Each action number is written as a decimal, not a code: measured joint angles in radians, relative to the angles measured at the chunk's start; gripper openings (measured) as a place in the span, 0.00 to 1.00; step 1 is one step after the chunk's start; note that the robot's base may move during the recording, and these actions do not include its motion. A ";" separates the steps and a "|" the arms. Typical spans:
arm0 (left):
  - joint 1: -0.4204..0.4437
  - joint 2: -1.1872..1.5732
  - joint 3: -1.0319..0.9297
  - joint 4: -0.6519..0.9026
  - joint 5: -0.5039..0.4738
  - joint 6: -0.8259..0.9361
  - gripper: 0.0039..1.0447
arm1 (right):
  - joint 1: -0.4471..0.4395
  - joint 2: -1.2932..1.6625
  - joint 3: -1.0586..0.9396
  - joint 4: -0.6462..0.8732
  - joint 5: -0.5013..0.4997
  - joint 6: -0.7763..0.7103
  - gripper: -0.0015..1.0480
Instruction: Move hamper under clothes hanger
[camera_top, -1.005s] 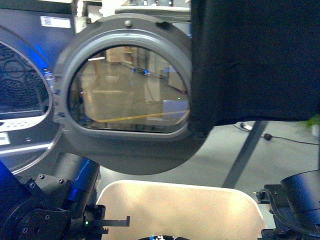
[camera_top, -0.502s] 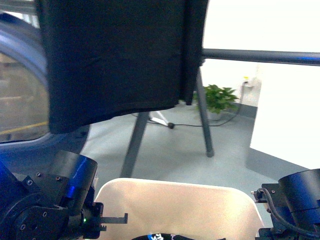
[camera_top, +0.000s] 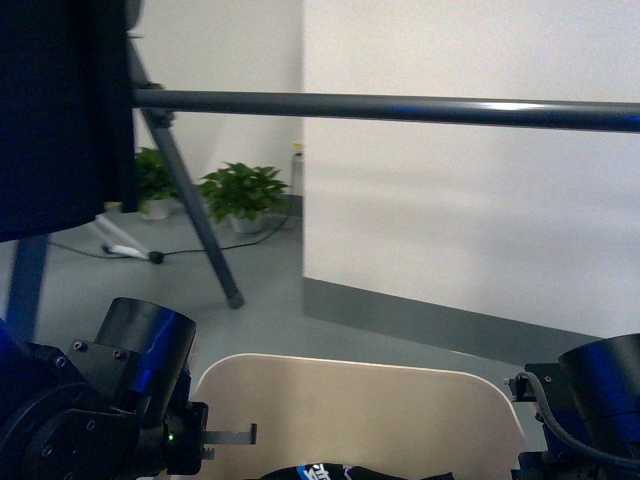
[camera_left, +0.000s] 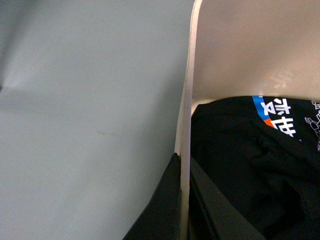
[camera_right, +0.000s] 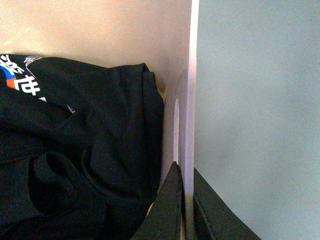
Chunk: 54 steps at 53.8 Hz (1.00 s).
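- Only the far rim and inner back wall of the hamper (camera_top: 360, 410) show in the front view. Its base is cut off, so I cannot tell whether it rests on the floor (camera_top: 270, 300).
- The clothes hanger (camera_top: 400, 107) shows as a long bar running off the right edge, with one angled leg. A dark hanging garment (camera_top: 50, 110) covers its left end.
- The left arm (camera_top: 100, 410) and right arm (camera_top: 600, 400) sit low at either side of the hamper, mostly out of frame.
- The left jaws grip the hamper's side wall (camera_left: 187, 75), one finger inside and one outside.
- The right jaws are closed the same way on the opposite wall (camera_right: 190, 60).
- Black clothes (camera_right: 75, 150) with printed lettering lie heaped inside.
- The hamper sits between the arms, nearer than the bar. I cannot tell whether it is directly beneath the bar.
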 joint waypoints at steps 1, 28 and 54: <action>0.000 0.000 0.000 0.000 0.000 0.000 0.04 | 0.000 0.000 0.000 0.000 0.000 0.000 0.03; -0.001 0.000 0.000 0.000 0.000 0.000 0.04 | -0.001 -0.001 -0.001 0.000 -0.001 0.000 0.03; 0.004 0.000 0.001 0.000 -0.002 -0.001 0.04 | 0.006 -0.003 -0.003 0.000 -0.002 0.000 0.03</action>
